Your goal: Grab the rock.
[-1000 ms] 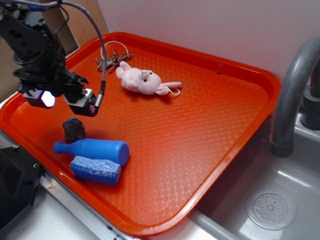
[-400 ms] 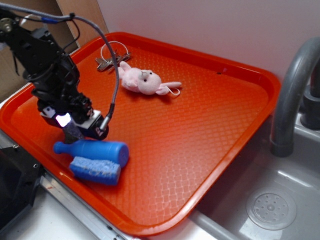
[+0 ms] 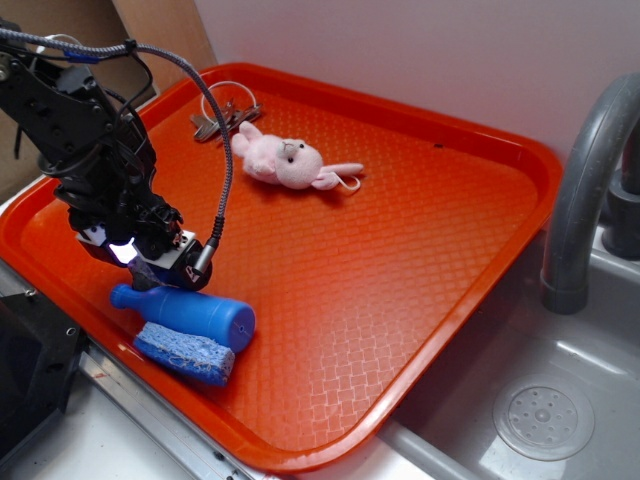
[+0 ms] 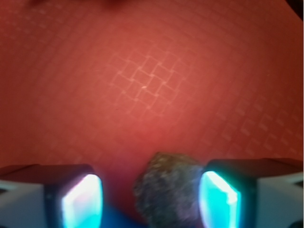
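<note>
The black robot gripper (image 3: 148, 268) hangs low over the orange plastic tray (image 3: 400, 260), just above the blue plastic bottle (image 3: 190, 310).

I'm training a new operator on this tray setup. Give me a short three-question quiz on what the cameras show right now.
1. True or false: in the wrist view, the rock sits between the two fingers of the gripper.
2. Which object lies nearest the tray's front edge: A) pink plush bunny, B) blue sponge, C) keys?
3. Fill in: the blue bottle is lying on its ____.

Key: 1 true; 2 B; 3 side.
</note>
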`<state>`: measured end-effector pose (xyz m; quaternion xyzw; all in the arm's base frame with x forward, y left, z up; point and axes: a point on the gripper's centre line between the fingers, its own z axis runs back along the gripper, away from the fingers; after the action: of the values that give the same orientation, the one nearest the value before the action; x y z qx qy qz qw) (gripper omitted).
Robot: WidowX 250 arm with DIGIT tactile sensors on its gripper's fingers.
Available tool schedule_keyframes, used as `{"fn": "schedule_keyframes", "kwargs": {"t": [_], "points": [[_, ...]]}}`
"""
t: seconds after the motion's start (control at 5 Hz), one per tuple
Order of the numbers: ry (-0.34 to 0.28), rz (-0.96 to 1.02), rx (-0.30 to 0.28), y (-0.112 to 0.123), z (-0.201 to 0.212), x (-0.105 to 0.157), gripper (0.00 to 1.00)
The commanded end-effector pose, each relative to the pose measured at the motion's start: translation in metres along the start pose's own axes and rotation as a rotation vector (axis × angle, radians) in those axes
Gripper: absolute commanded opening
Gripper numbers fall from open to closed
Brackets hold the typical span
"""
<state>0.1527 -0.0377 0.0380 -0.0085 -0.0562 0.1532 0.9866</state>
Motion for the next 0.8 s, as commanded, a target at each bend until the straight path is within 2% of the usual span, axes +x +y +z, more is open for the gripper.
{"fn": "schedule_keyframes", "kwargs": {"t": [0.0,0.2,0.4,0.6], "points": [[-0.013,-0.010,0.034,0.006,0.001,0.020,0.00],[-0.023,-0.038,0.089,0.004,0.020,0.033,0.00],[-0.075,-0.042,0.049,0.006,0.068,0.065,0.00],[-0.064,-0.078,-0.020,-0.004,0.115,0.090,0.00]]}}
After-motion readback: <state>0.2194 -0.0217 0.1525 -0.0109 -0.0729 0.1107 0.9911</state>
